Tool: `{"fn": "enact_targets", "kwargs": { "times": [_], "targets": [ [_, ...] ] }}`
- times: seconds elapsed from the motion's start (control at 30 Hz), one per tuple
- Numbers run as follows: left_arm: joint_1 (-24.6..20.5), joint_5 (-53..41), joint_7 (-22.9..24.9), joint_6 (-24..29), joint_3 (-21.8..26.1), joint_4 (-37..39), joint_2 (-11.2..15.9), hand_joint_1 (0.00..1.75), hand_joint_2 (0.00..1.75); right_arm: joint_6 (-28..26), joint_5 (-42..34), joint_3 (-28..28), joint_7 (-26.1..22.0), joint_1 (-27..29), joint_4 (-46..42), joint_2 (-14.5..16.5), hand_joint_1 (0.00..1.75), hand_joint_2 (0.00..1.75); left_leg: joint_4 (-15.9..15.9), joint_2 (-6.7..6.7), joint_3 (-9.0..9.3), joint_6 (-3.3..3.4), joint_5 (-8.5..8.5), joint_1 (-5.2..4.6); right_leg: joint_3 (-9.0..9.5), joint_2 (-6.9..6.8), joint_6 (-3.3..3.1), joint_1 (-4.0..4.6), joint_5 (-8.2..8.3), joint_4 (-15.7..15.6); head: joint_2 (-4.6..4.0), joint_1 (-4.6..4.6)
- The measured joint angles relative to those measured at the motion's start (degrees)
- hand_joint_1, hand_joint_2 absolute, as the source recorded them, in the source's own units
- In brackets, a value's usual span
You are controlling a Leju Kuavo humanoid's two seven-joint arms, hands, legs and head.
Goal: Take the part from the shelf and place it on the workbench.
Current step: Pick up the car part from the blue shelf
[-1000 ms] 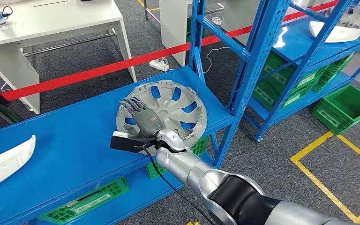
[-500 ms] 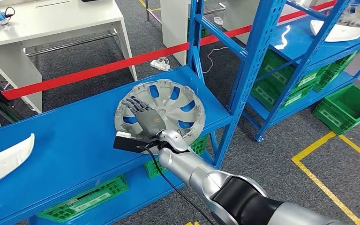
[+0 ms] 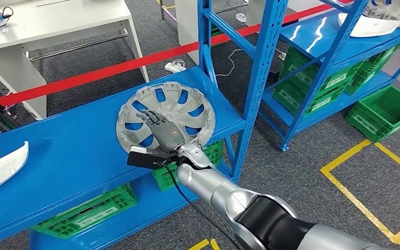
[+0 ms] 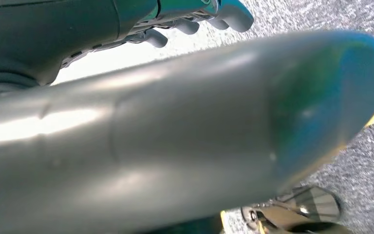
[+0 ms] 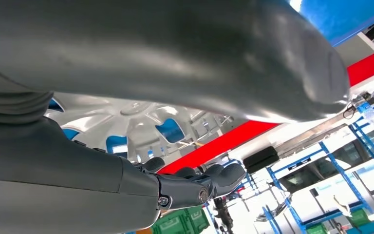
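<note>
I am at the first step: taking hold of the part, a silver hubcap (image 3: 165, 117) that lies flat on the blue shelf (image 3: 67, 156), at its end nearest the blue upright post (image 3: 255, 78). My right hand (image 3: 161, 131) hovers over the hubcap's near half, fingers stretched out and pointing past the hub toward the hubcap's left rim. From the right wrist view the dark fingers (image 5: 195, 187) reach over the pale ribbed face of the hubcap (image 5: 141, 119), and nothing is clamped yet; I judge it a hover rather than a grip.

My left hand (image 4: 185, 19) hangs at my side with fingers open; I see nothing in it.

Next I need to hook fingers through one of the hubcap's openings or over its rim, close firmly, and lift it off the shelf without dragging it into the post.

No brand, label or writing on the hubcap or the shelf is readable.
</note>
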Motion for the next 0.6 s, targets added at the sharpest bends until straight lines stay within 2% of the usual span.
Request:
{"fn": "enact_targets", "kwargs": {
  "times": [0.07,0.13,0.2,0.3,0.47,0.6],
  "targets": [
    [-0.1,0.1,-0.1,-0.2,0.1,0.0,0.0,0.0,0.0,-0.1,0.1,0.0,-0.1,-0.1,0.0,0.1,0.0,0.0,-2.8,0.02,1.28,0.19,-0.33,-0.32,-0.02,-0.09,0.54,0.08,0.36,-0.2,0.01,-0.01],
    [-0.1,0.1,-0.1,-0.3,0.3,0.0,0.0,0.0,0.0,-0.1,0.1,0.0,-0.2,-0.1,0.0,0.1,0.0,0.0,-3.3,0.02,0.94,0.18,0.03,-0.36,0.08,-0.08,0.22,0.18,0.6,-0.6,-0.01,0.03],
    [-0.1,0.1,-0.1,-0.4,0.4,0.0,0.0,0.0,0.0,-0.1,0.1,0.0,-0.2,-0.1,0.0,0.1,0.0,0.0,-3.3,0.02,0.77,0.41,0.31,-0.38,0.16,-0.06,0.18,0.16,1.04,-1.0,-0.01,0.1],
    [-0.1,-0.1,0.0,-0.4,0.4,0.0,-0.1,0.0,0.0,0.0,0.2,0.0,-0.2,-0.2,0.0,0.1,0.0,0.0,-3.2,0.02,0.45,0.89,0.63,-0.43,0.22,-0.06,1.0,0.1,1.83,-1.6,0.0,0.12],
    [-0.1,-1.2,0.6,-0.4,0.4,0.0,-0.1,0.0,0.0,-0.1,0.6,0.0,0.1,-0.2,0.0,0.1,0.0,0.0,-3.1,0.01,0.26,1.15,0.8,-0.49,0.21,-0.05,1.39,0.06,2.25,-1.9,0.0,0.12],
    [-0.1,-1.4,0.9,-0.6,0.4,0.0,0.0,0.0,0.0,-0.9,1.1,0.0,0.8,-0.2,0.1,0.1,0.0,1.75,-3.1,0.0,0.21,1.16,0.79,-0.51,0.18,-0.05,1.41,0.05,2.26,-2.0,-0.01,0.13]
  ]
}}
